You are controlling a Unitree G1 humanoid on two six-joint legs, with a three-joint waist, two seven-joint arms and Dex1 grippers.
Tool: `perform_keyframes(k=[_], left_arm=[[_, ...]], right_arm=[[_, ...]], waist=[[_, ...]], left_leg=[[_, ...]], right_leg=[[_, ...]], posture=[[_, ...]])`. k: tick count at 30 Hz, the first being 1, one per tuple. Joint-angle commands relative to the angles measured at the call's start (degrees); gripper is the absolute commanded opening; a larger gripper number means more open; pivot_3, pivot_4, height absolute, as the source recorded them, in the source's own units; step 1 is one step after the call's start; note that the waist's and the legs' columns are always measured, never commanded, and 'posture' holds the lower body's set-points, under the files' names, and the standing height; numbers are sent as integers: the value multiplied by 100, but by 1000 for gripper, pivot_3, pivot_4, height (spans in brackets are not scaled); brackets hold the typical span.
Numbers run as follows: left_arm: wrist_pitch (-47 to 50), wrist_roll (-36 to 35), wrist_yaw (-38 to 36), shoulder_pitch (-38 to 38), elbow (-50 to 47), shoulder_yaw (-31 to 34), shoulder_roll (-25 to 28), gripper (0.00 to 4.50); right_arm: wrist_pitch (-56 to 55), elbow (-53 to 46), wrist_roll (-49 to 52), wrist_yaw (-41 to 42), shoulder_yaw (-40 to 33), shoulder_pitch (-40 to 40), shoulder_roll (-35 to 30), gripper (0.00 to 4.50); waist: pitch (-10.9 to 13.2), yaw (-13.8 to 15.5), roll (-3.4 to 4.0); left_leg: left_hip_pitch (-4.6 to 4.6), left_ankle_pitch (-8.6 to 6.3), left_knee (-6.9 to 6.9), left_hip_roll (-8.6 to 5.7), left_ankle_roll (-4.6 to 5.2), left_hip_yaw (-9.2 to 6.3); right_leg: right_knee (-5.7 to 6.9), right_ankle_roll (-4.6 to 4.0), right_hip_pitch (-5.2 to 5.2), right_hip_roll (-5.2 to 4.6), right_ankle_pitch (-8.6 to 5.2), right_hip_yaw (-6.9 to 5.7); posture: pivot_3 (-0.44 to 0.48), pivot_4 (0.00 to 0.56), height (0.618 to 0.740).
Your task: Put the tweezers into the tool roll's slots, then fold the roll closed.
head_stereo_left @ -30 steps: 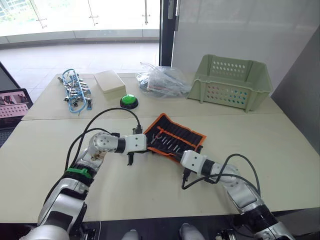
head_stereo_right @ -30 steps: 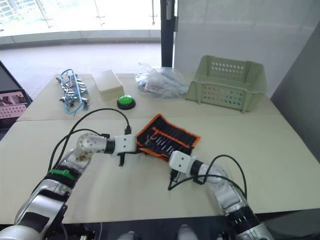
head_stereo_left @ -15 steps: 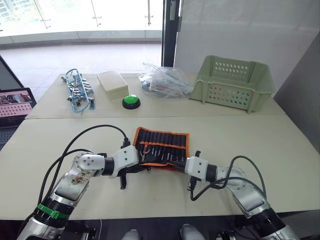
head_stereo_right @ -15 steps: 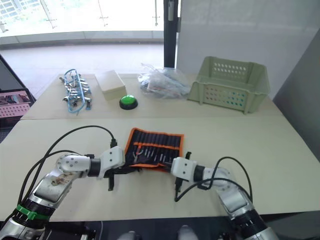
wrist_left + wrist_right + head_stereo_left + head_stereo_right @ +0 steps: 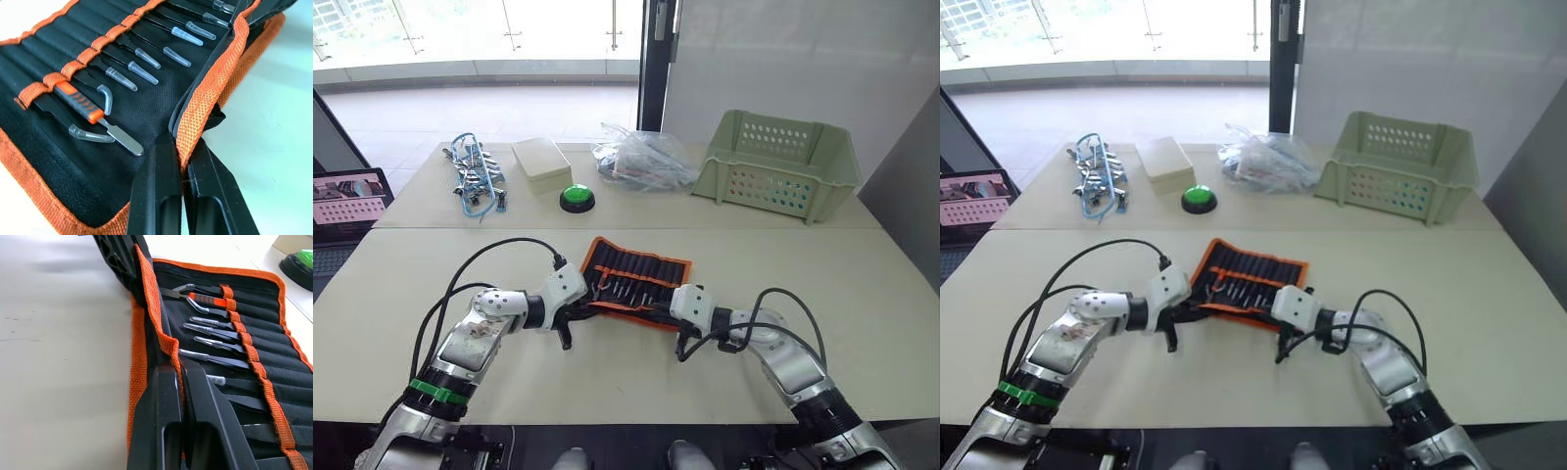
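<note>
The tool roll (image 5: 636, 282), black fabric with orange edging, lies open in the middle of the near table. Several slim black tweezers (image 5: 146, 68) with clear tip caps sit in its slots under an orange strap, along with an orange-handled tool (image 5: 78, 100). My left gripper (image 5: 182, 147) is shut on the orange edge of the roll's near flap at its left end. At the flap's right end my right gripper (image 5: 177, 368) is shut on the same orange edge. Between the two the flap stands raised off the table.
On the far table stand a pale green perforated basket (image 5: 781, 166), a clear plastic bag (image 5: 641, 166), a green button (image 5: 576, 199), a white box (image 5: 541, 163) and a tangle of blue-and-silver clips (image 5: 475, 181). A laptop (image 5: 347, 201) sits at far left.
The view has shifted. The roll has turned on the table from a diagonal lie to nearly square. Both grippers are still at its near edge, which now stands raised.
</note>
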Motion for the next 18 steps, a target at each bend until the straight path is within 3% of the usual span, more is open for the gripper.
perform_keyframes(k=[1,10,11,15,18], left_arm=[[266,-158,-22,-77,-77,220,129,1606],[351,-543,191,-181,-90,954,103,4500],[391,-706,127,-112,-239,1089,125,4500],[422,-1367,-52,234,-828,1630,110,4500],[366,-1712,-19,481,-1264,1874,57,4500]], right_arm=[[155,56,143,-155,-317,-40,84,284],[-132,114,69,-481,-575,-117,249,3262],[38,-70,418,-358,-713,-79,311,3562],[1059,-937,2069,-192,-1447,40,641,3562],[1534,-1367,2429,-87,-1550,188,550,3562]], waist=[[0,-8,0],[0,-7,0],[0,-7,0],[0,-30,0],[0,-12,0]], left_leg=[[0,0,0,0,0,0],[0,1,0,0,-1,0],[0,0,0,1,-1,0],[-2,0,0,4,-1,-1],[-4,0,-1,6,-1,-5]], right_leg=[[1,0,-1,0,0,0],[1,0,-1,-1,0,0],[2,0,-2,-1,0,0],[2,0,-5,0,0,1],[3,0,-4,-1,0,0]], posture=[[0,150,740],[0,150,740],[0,150,740],[0,150,740],[0,150,740]])
